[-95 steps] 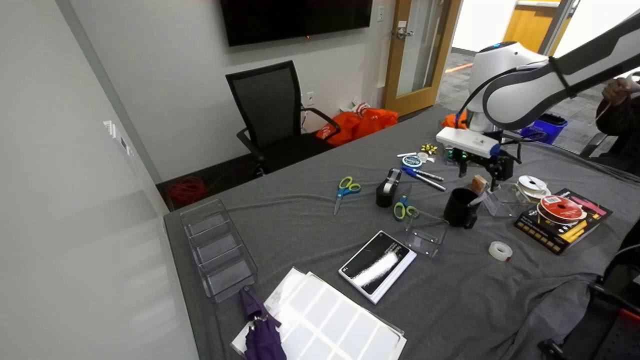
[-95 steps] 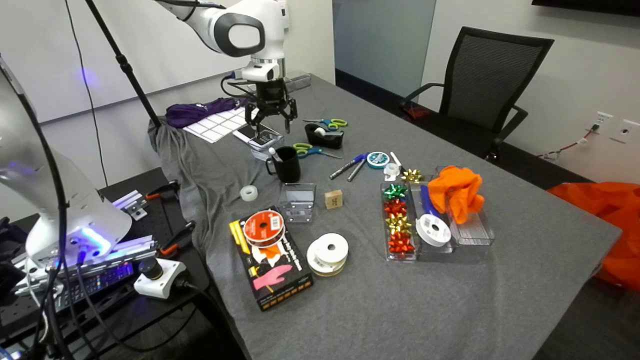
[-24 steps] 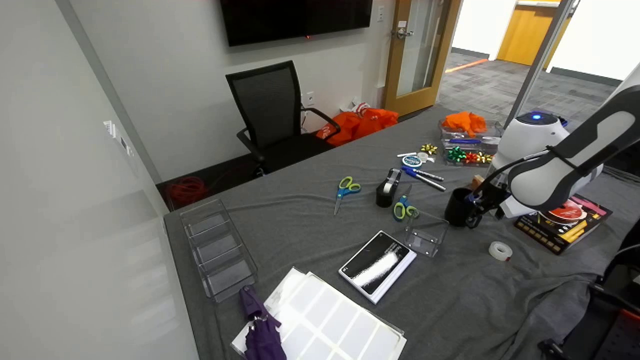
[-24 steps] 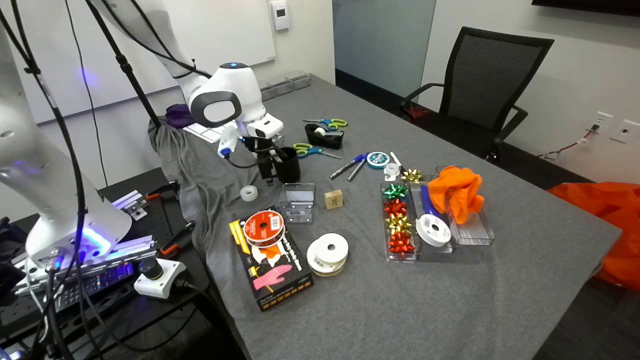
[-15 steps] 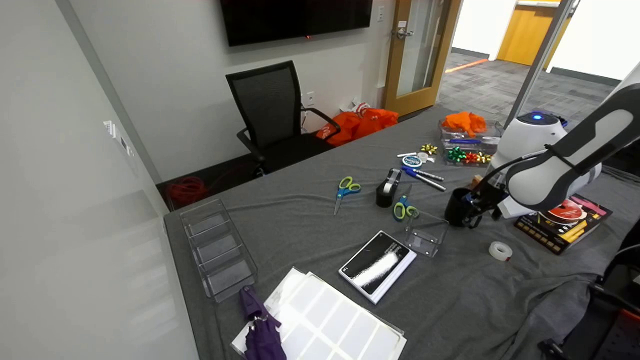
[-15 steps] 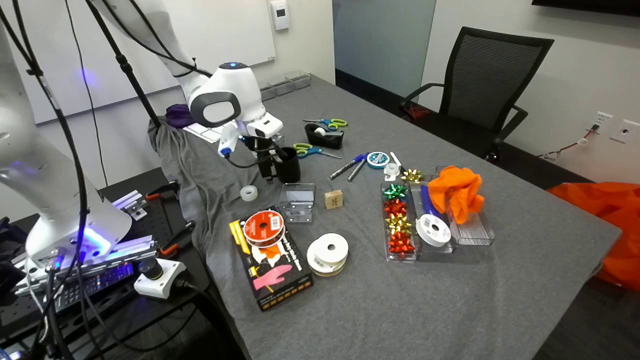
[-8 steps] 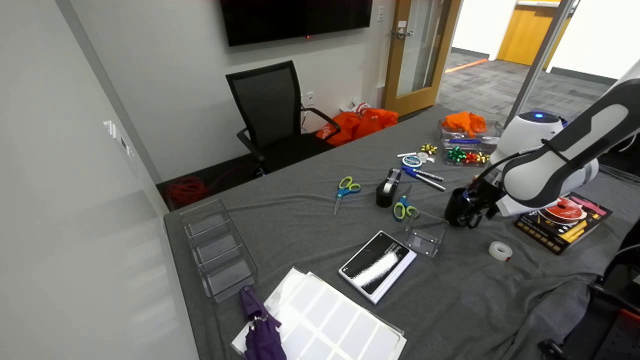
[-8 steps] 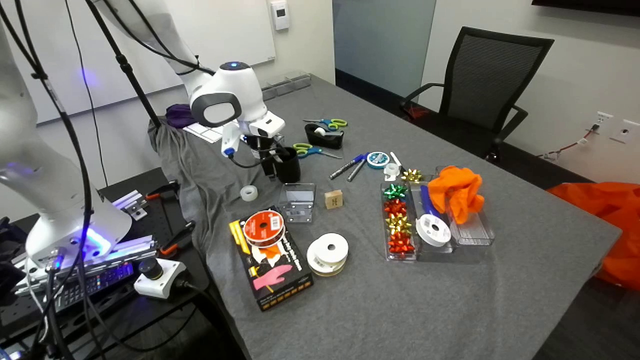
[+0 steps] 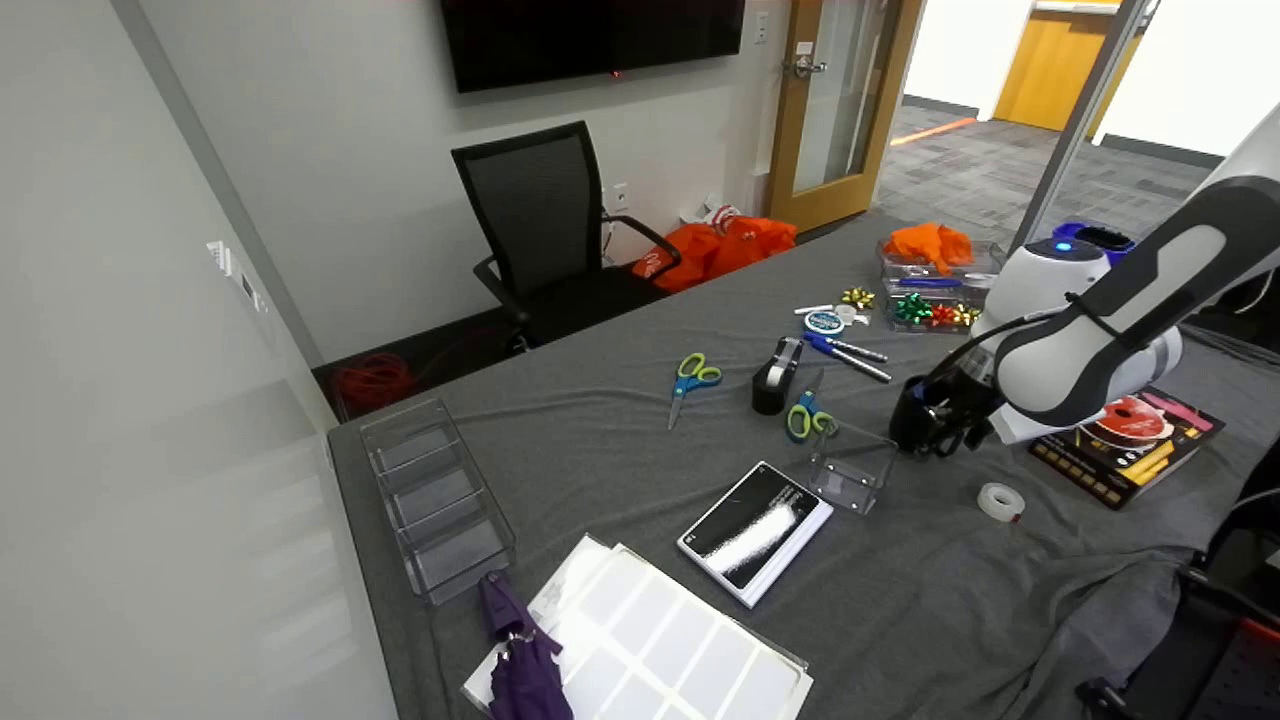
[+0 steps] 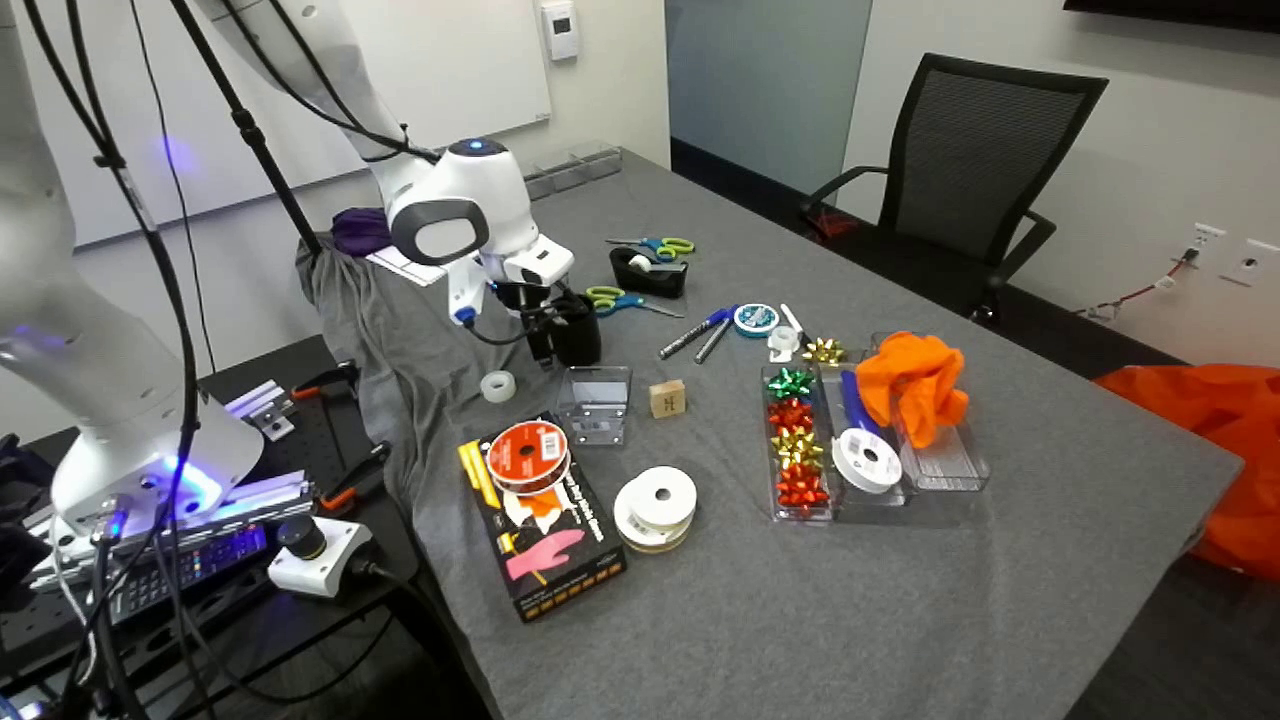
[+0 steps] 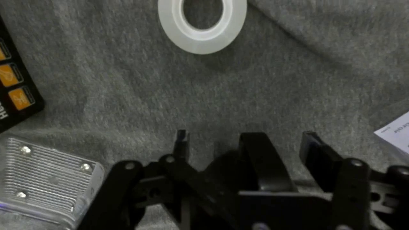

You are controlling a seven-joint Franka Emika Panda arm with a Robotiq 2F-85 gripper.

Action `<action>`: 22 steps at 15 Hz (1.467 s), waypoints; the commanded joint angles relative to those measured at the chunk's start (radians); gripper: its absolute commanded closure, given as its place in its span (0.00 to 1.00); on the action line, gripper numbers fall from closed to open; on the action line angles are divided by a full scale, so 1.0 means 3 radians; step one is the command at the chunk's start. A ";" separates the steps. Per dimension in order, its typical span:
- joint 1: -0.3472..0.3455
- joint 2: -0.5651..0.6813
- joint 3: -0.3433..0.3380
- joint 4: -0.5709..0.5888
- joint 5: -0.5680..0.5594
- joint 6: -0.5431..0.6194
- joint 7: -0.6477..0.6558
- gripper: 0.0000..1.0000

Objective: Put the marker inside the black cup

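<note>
Currently straddles the handle [image 11: 265, 159] of the black cup [image 10: 580, 342] with the gripper [image 11: 245, 137], low down, with fingers [image 11: 322, 159] set well apart, leaving a gap on each flank of the handle and holding nothing. Find the cup upright on the gray cloth [image 10: 900, 620], with its mouth mostly hidden behind the gripper and a cable [image 10: 492, 342] looping close by; cannot tell the contents. Opposite the handle, well apart from the cup, see two markers [image 10: 690, 338] lying side by side; cannot tell which to match to the task. Nearer to the cup on that same side, note blue-and-green scissors [image 10: 627, 302], and beyond those the black tape dispenser [image 10: 655, 285]. Look for crowding on both flanks of the cup: hemmed by a clear holder [image 10: 598, 428] just beside it toward the wooden block [image 10: 667, 398], and by a second holder [image 9: 848, 488] toward the black-and-white box [image 9: 755, 530]. On the handle side, apart from the cup, see the white tape roll [image 10: 485, 388] lying flat; past the first holder, find the black carton [image 10: 550, 580] bearing a red ribbon spool [image 10: 512, 462], with white spools [image 10: 680, 512] just beside it. Well away from the cup, spot a row of gift bows [image 10: 797, 447], and an orange cloth [image 10: 915, 385] heaped on a clear tray [image 10: 945, 468].
</note>
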State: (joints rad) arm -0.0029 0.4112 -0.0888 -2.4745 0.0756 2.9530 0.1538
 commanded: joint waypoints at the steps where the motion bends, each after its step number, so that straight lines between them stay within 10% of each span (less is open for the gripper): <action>1: -0.0279 0.0121 0.0279 0.0050 0.0155 0.0156 -0.0235 0.42; 9: -0.0932 0.0170 0.0906 0.0047 0.0454 0.0424 -0.0588 0.97; 22: -0.0417 -0.0002 0.0307 0.0294 0.0332 0.0212 -0.0142 0.95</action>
State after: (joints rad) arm -0.1761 0.4370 0.0591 -2.4159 0.1819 3.0510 0.0734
